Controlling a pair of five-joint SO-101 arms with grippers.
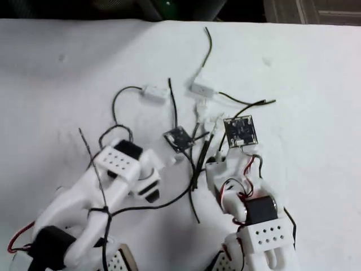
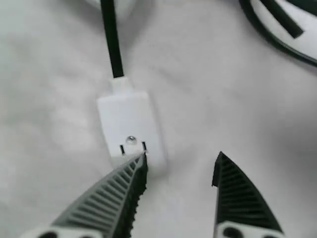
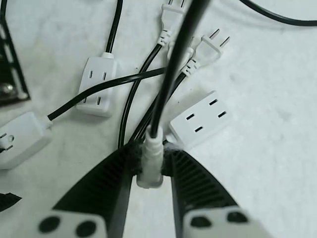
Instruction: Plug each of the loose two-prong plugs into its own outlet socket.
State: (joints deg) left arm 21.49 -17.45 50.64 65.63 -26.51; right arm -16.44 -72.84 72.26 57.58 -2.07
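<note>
White matte tabletop (image 1: pixel 316 84) is carrying two white-shelled arms, several black cords and a scatter of white plastic fittings.

Right gripper (image 3: pixel 150 148), dark ribbed fingers: pressing together on a white moulded plug body (image 3: pixel 149 171). The thick black cord (image 3: pixel 173 64) of that plug is running straight away from the fingertips, over the other cords. The plug's prongs are hiding inside the grip, so which way they point cannot be told.

White four-slot outlet block (image 3: pixel 200 119): lying face up just beside the right gripper's fingertips, slots showing and unoccupied.

Second white four-slot outlet block (image 3: pixel 96 84): lying face up farther off on the other side of the cord bundle, its own black lead trailing away from its far end, a thin black cable crossing over it.

Pair of loose white two-prong plugs (image 3: pixel 171 15) (image 3: pixel 210 47): lying close together beyond the blocks, prongs pointing away from the gripper, not sitting in any socket.

Left gripper (image 2: pixel 182 158): fingers standing spread apart, gripping nothing. The grey ribbed finger (image 2: pixel 119 193) is meeting the slotted end of a white rectangular outlet socket (image 2: pixel 129 124); the black ribbed finger (image 2: pixel 235 193) is hanging over bare table beside it. The socket is lying flat, mostly outside the gap, with its black lead running off from its far end.

Left arm (image 1: pixel 107 180) and right arm (image 1: pixel 254 220): both are reaching in from the near edge toward the middle of the table, where the cords are crossing.
</note>
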